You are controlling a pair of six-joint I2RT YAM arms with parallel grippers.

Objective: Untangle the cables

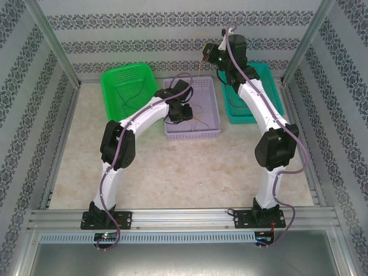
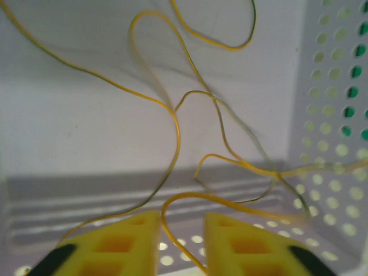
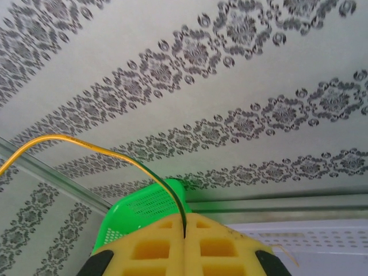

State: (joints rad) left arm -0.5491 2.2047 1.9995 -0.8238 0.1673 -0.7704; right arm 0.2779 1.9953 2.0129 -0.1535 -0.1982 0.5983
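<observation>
**Scene from left to right, as I saw it from my station.** The green basket (image 1: 126, 86) stood at the far left. A thin dark strand (image 1: 131, 98) seemed to lie in it. I took it for one cable already sorted out, though it was too fine to be sure.

My left gripper (image 2: 181, 244) was down inside the lavender basket (image 1: 192, 135) at the centre, its jaws parted by a narrow gap. A loop of yellow wire ran through that gap, but neither pad pinched it, so I judged the hand empty. In front of it the cables (image 2: 175, 123) lay as loose yellow and yellow-green strands that crossed one another in several places, more a slack web than a tight knot.

My right gripper (image 3: 185, 230) was raised high over the back of the table, jaws closed flat on a yellow cable (image 3: 86, 142) that arched away from the pads. In the overhead view this strand hung from the gripper down towards the lavender basket.

The teal basket (image 1: 231, 110) stood at the far right, largely behind the right arm, and a dark cable lay in it.

**Progress.** I put the task at midway at best. One strand was lifted but not yet free of the others, and the crossings in the centre basket were left to separate.
</observation>
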